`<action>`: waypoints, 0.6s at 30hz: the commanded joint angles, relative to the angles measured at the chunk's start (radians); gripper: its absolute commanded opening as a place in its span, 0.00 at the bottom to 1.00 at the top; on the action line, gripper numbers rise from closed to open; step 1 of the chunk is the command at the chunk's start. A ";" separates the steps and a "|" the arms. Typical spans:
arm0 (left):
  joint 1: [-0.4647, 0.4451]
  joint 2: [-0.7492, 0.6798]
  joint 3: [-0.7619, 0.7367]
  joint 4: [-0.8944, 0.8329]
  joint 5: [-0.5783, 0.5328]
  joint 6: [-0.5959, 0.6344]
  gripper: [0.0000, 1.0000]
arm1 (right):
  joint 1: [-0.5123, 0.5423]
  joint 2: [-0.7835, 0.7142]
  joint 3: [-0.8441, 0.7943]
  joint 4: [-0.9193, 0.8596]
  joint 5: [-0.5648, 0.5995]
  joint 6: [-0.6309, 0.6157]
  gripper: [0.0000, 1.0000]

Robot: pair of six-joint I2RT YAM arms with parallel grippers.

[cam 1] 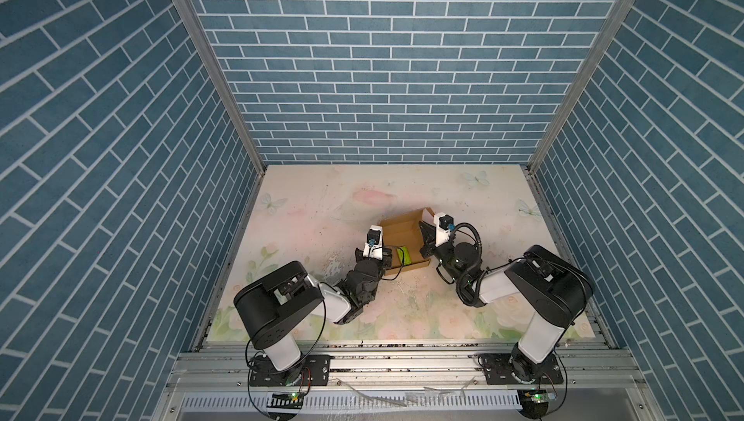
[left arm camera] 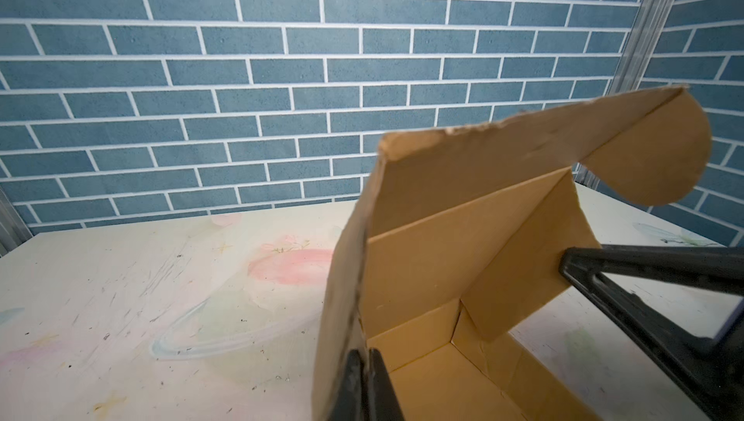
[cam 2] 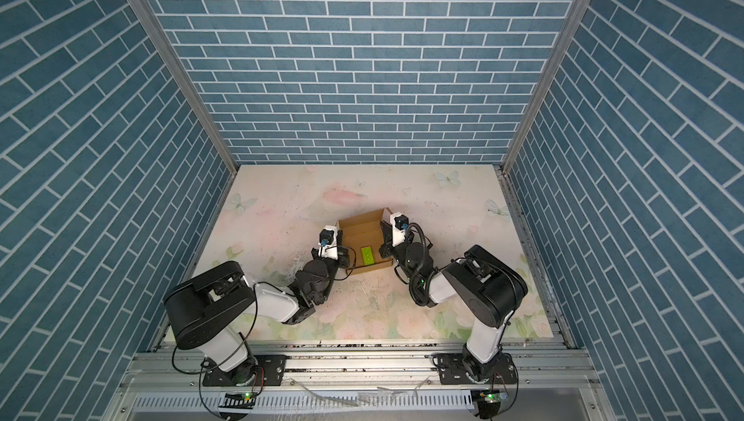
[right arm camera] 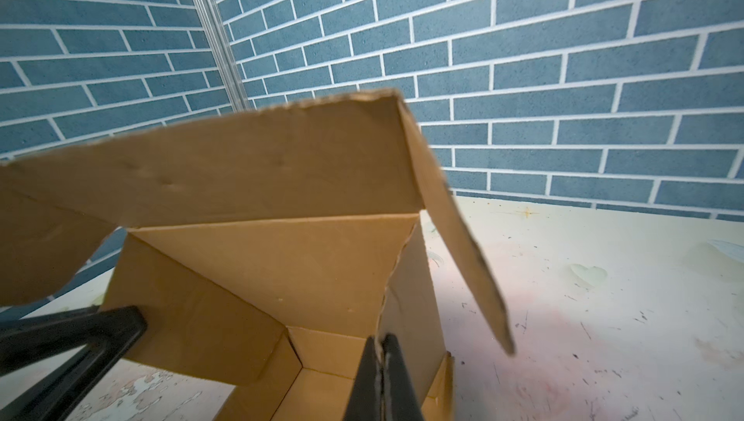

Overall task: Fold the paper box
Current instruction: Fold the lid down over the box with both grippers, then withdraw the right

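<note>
Both top views: I see the box [cam 1: 402, 233] on the table [cam 1: 322, 217], centre frame, brick [cam 1: 404, 256] inside. Left wrist: left gripper [left arm camera: 364, 356] pinches a box wall, bottom centre. Right wrist: right gripper [right arm camera: 380, 342] pinches the opposite wall, bottom centre.

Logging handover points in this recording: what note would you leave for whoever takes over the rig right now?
Left gripper: jaws shut on the left side of the plain brown cardboard mailer box.
Right gripper: jaws shut on its right side.
Box sits midway on the floral tabletop; a small bright green toy brick lies inside.
Done: side walls stand up.
Left: the lid stands open, front flap bent over; probably close it and tuck it in.
</note>
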 commanded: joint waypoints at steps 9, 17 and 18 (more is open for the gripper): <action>-0.074 -0.005 -0.053 0.011 -0.009 0.007 0.07 | 0.036 -0.064 -0.082 -0.017 -0.028 -0.025 0.00; -0.104 -0.004 -0.070 0.012 -0.048 0.002 0.07 | 0.037 -0.150 -0.138 -0.093 -0.039 0.003 0.10; -0.109 -0.002 -0.070 0.012 -0.055 0.002 0.07 | 0.036 -0.173 -0.142 -0.132 -0.041 0.010 0.14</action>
